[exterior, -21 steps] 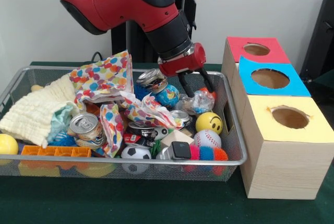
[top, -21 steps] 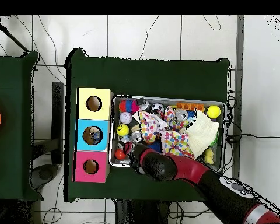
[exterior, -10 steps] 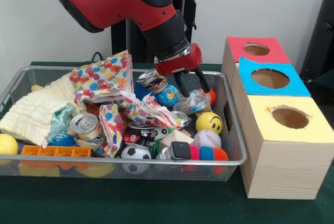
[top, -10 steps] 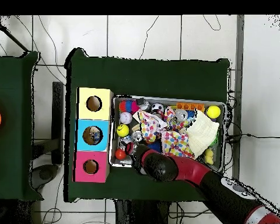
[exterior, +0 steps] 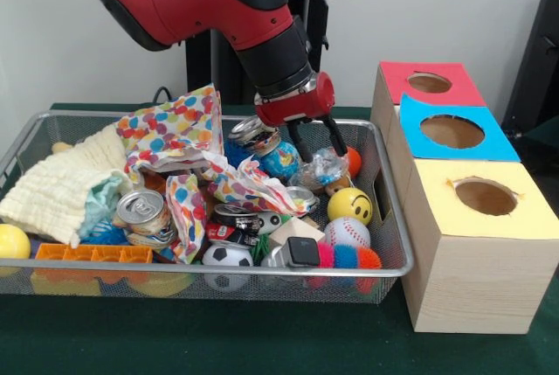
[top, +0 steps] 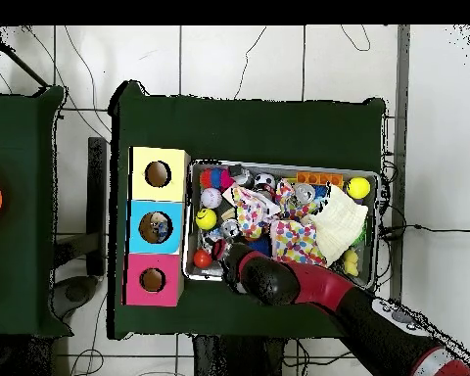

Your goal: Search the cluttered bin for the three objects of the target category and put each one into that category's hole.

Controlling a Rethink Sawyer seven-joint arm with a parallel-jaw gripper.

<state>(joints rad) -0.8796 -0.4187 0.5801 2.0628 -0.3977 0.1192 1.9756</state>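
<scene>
Red-and-black gripper point(exterior: 318, 142), front view, frame centre: jaws spread, holding nothing, straddling a crinkled clear plastic wrapper point(exterior: 321, 169) in the wire mesh bin point(exterior: 395, 244). Target category unclear; balls and cans remain binned. Overhead view alone shows something inside the blue box's hole point(top: 157, 227), so sorting seems begun.

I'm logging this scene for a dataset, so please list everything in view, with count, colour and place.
Wire mesh bin: one, silver, on the green table.
Wooden hole boxes: three, topped red, blue and yellow, beside the bin.
Polka-dot paper: three crumpled pieces, multicoloured, bin centre.
Cream quilted cloth: one, bin's left.
Drink cans: several, silver; one front left.
Yellow smiley ball, white baseball, black-and-white football, globe ball, orange ball: one each, right half.
Orange plastic tray: one, front left.
Gripper: black fingers open over clear wrapping.
</scene>
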